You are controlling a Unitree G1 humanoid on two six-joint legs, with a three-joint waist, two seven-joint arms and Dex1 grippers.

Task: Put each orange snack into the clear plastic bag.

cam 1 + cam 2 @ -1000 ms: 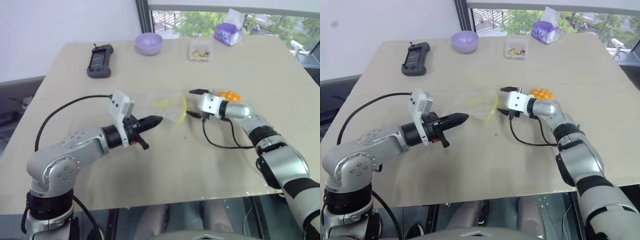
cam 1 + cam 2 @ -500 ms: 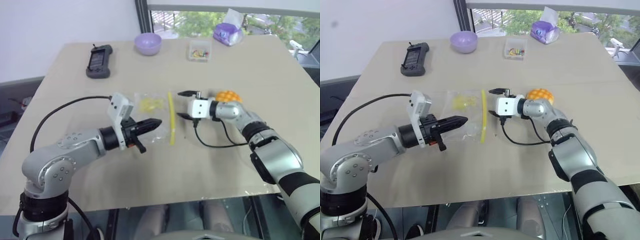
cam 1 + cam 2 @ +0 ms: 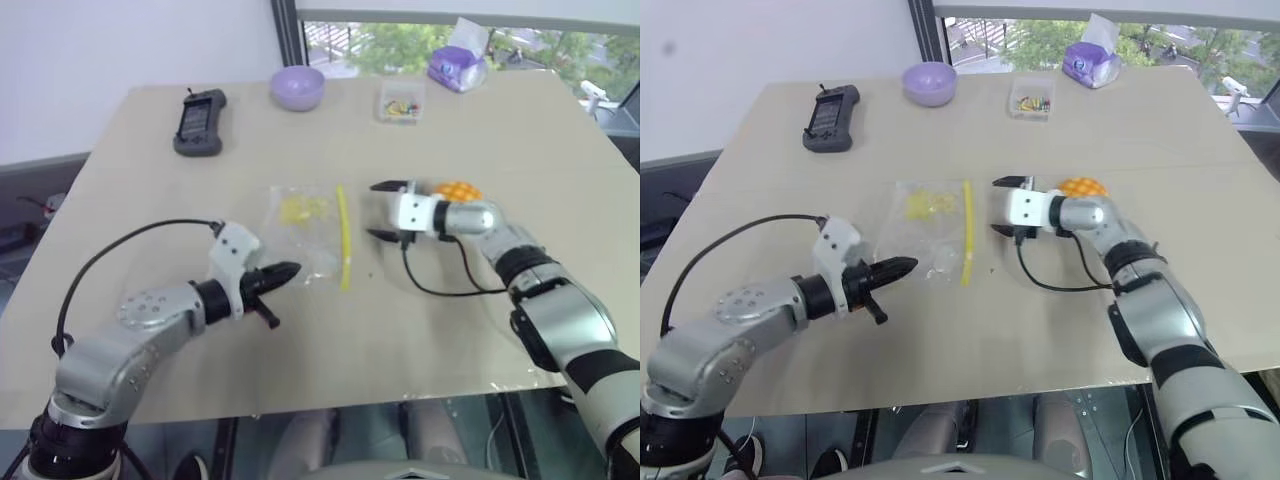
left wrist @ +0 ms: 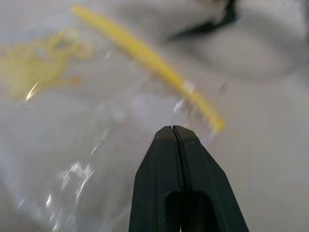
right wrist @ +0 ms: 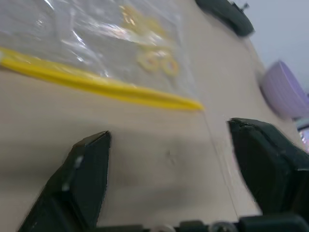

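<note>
Both of my grippers are over the big tan table (image 3: pixel 130 140). My left gripper (image 3: pixel 290 270) has its two black fingers pressed tight together, and it holds nothing. Its tip is just at the near edge of the crinkly clear plastic bag (image 3: pixel 305 235). That bag lies flat on the table between my two grippers. It has a long yellow seal strip (image 3: pixel 343 235) along the side that faces my right gripper, and a pale yellow patch (image 3: pixel 300 209) shows through the plastic. My right gripper (image 3: pixel 384 211) has its two black fingers spread wide apart, with nothing between them. It points at the yellow strip from just beside the bag but does not touch it. The round orange bun (image 3: pixel 457 190) with the criss-cross top sits on the table right behind my right wrist, outside the bag. At the far end of the table I see a black handheld device (image 3: pixel 199 121), a round purple bowl (image 3: pixel 297 87), a small clear box of colourful bits (image 3: pixel 400 100), and a purple pack of tissues (image 3: pixel 458 66) by the window.
</note>
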